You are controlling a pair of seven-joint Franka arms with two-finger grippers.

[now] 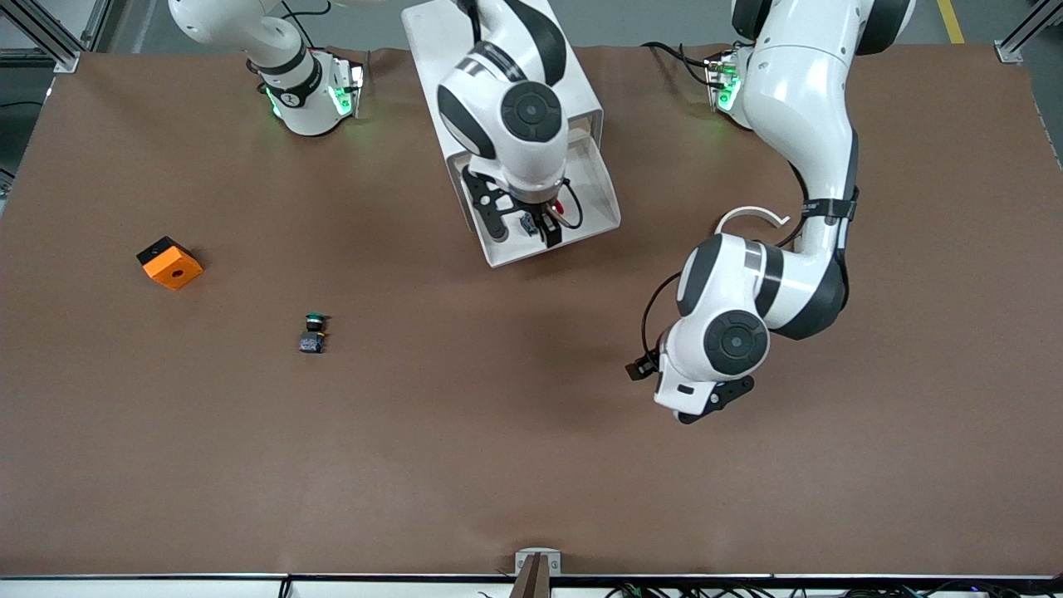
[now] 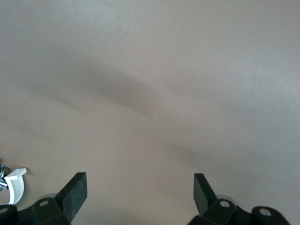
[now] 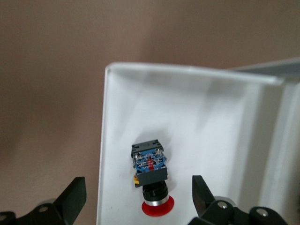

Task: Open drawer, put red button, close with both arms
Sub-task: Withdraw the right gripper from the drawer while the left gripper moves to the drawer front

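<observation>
The drawer [image 1: 600, 203] stands pulled out of the white cabinet [image 1: 425, 58], its white tray [image 3: 201, 117] open upward. The red button [image 3: 151, 174] lies on its side on the tray floor, near the corner toward the right arm's end, and it also shows between the fingers [image 1: 528, 223]. My right gripper [image 1: 525, 234] hangs open well above it [image 3: 138, 194], touching nothing. My left gripper [image 1: 677, 390] waits open over bare table toward the left arm's end, and only brown tabletop lies between its fingers [image 2: 140, 187].
A green-capped button [image 1: 313, 332] lies on the table nearer the front camera, toward the right arm's end. An orange block [image 1: 169, 262] with a black side sits farther toward that end. Brown paper covers the table.
</observation>
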